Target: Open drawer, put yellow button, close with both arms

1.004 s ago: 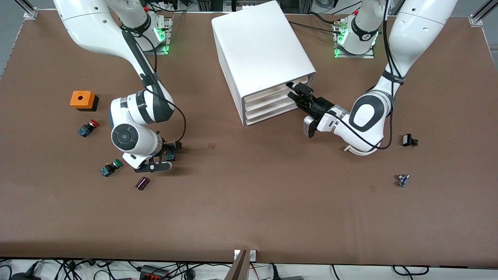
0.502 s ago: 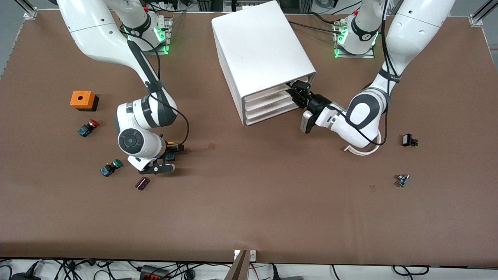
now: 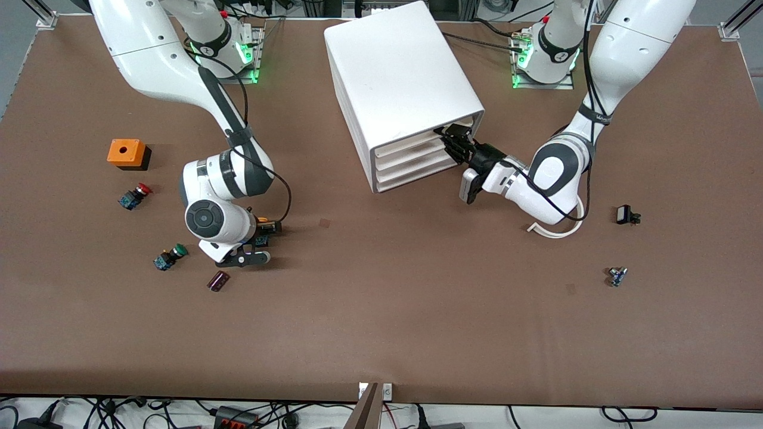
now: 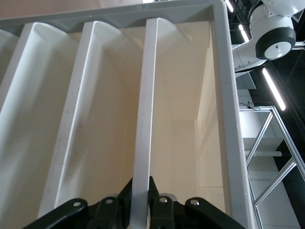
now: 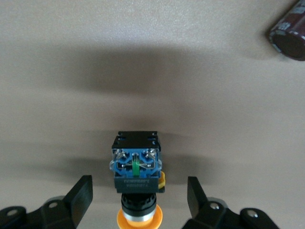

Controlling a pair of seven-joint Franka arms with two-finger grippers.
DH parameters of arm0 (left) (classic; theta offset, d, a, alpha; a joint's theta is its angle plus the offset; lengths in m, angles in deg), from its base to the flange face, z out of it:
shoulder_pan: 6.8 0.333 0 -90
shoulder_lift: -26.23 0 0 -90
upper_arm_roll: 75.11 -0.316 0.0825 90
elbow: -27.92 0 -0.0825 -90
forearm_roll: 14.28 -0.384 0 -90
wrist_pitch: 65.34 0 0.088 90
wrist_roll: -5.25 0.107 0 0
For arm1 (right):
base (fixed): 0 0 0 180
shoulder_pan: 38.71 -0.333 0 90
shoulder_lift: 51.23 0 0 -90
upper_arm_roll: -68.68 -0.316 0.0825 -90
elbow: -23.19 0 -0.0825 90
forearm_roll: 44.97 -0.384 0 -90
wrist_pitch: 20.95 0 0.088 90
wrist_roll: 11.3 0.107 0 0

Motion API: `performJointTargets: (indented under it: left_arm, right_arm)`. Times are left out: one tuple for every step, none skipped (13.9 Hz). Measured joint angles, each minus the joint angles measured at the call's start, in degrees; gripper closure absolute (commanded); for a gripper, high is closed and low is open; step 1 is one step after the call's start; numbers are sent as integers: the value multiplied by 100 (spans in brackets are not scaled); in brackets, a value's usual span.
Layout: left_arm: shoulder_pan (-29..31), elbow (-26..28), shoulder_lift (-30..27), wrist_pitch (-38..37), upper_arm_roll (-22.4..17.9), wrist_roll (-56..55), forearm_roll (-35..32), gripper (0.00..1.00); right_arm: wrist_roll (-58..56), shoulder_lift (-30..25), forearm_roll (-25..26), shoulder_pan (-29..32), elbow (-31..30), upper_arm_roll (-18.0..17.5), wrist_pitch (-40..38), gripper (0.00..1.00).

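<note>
Hazard, as I judge: left tool (image 4: 141,210) clamped on the drawer (image 4: 143,119) lip may slip; right tool (image 5: 139,200), spread astride the yellow button (image 5: 138,176), may nudge it

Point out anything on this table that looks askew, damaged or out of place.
Only the cabinet stands skewed, its drawer fronts turned toward the left arm's end. The left gripper straddles the lip of the drawer; the right gripper, open, flanks the yellow button, which lies on its side. Nothing looks spilled or broken.
</note>
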Motion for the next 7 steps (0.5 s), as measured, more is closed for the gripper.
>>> performJointTargets:
  left_arm:
    - [20,-58,9,6,-26,-3,-4,97]
    - [36,-158,42,8,-74,-13,-24,97]
    - [57,-307,105,7,-123,-43,-85,93]
    - [85,-505,192,1,-159,-120,-164,91]
    - [110,-725,298,-30,-195,-226,-227,91]
    - [126,-934,413,-61,-231,-317,-251,91]
    - [138,-1126,530,-97,-258,-375,-256,91]
  right_arm:
    - [-1,18,0,0,0,0,33,23]
    - [-3,32,0,0,0,0,52,30]
    - [-5,39,0,0,0,0,59,42]
    - [-7,42,0,0,0,0,60,57]
    - [-15,42,0,0,1,0,61,73]
    - [-25,42,0,0,2,0,62,85]
    - [-33,42,0,0,6,0,62,88]
